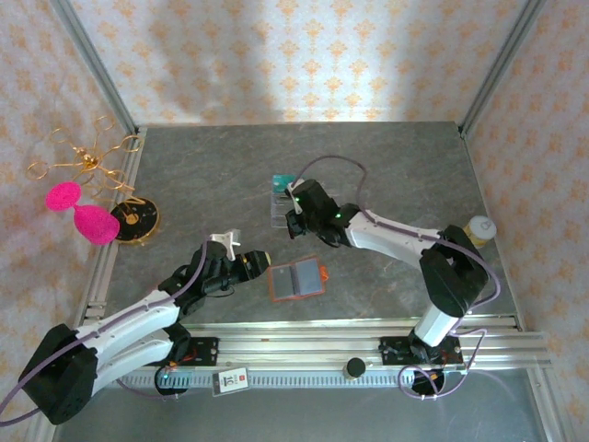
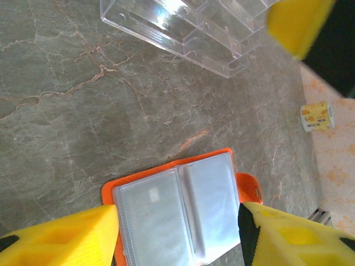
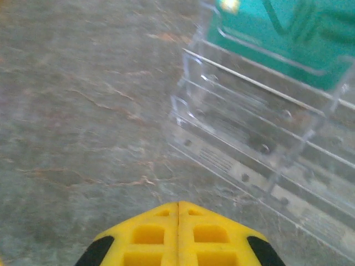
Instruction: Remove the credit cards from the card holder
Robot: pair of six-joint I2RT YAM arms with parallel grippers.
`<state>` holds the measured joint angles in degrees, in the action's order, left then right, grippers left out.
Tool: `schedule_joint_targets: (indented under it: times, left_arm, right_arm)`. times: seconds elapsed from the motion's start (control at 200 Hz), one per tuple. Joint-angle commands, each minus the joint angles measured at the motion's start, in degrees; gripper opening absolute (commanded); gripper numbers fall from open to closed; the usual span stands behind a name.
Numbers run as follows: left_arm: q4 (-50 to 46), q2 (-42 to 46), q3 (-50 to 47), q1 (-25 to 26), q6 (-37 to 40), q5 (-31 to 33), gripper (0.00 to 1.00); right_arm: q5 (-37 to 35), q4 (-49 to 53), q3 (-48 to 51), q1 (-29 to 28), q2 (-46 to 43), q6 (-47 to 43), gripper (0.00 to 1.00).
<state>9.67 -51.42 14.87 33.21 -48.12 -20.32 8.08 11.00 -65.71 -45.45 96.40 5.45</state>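
Observation:
The orange-red card holder lies open on the grey table, its greyish plastic sleeves up; a small pale mark shows in the left sleeve. My left gripper stands open just left of it, and its yellow fingers frame the holder without closing on it. A teal-green credit card rests in the clear acrylic rack. My right gripper is shut and empty, at the rack's near side. The dark card cannot be made out.
Pink shapes, a gold wire piece and a black-and-gold disc sit at the left edge. A small yellow-labelled bottle stands at the right edge. Metal rails run along the near edge.

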Motion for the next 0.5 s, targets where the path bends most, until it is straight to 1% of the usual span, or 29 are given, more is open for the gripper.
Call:
schedule_joint_targets:
  times: [0.0,0.125,0.32,0.496]
  left_arm:
    - [0.1,1.4,-0.4,-0.7,0.2,1.3,0.61]
    - [0.0,1.5,-0.1,-0.7,0.6,0.7,0.61]
    - [-0.2,2.2,-0.1,-0.7,0.8,0.8,0.61]
    - [-1.3,2.8,0.1,-0.7,1.5,1.1,0.61]
  right_arm:
    - [-8.8,2.5,-4.7,-0.2,4.5,5.0,0.0]
    - [-14.3,5.4,-11.1,-0.2,9.3,4.4,0.0]
    - [-17.6,9.4,-19.4,0.6,15.9,3.2,0.0]
    - [-18.3,12.5,-26.0,1.4,20.6,2.2,0.0]
